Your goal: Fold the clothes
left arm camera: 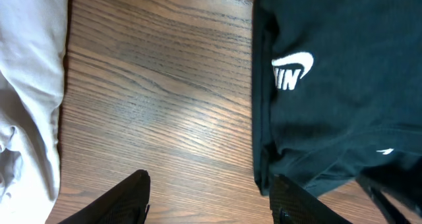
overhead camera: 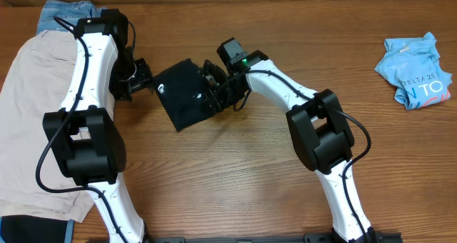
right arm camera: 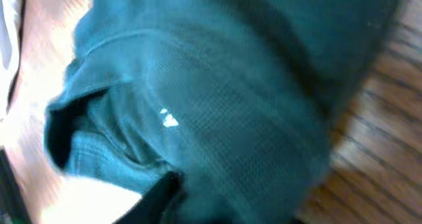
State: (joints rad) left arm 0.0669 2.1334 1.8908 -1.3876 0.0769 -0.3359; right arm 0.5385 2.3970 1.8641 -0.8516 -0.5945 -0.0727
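While the folded soft black T-shirt [overhead camera: 187,93] lies in the middle of the wooden counter [overhead camera: 235,179], the left claw [overhead camera: 148,78] stands released at its left edge, probably to steady it. The right claw [overhead camera: 211,83] sits on the right edge; it is closing on the fabric.

One black T-shirt [overhead camera: 187,93], two grippers [overhead camera: 148,78] [overhead camera: 213,86]

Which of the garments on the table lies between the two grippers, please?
The black T-shirt with the white logo; the beige shorts lie far left, the light-blue tee far right.
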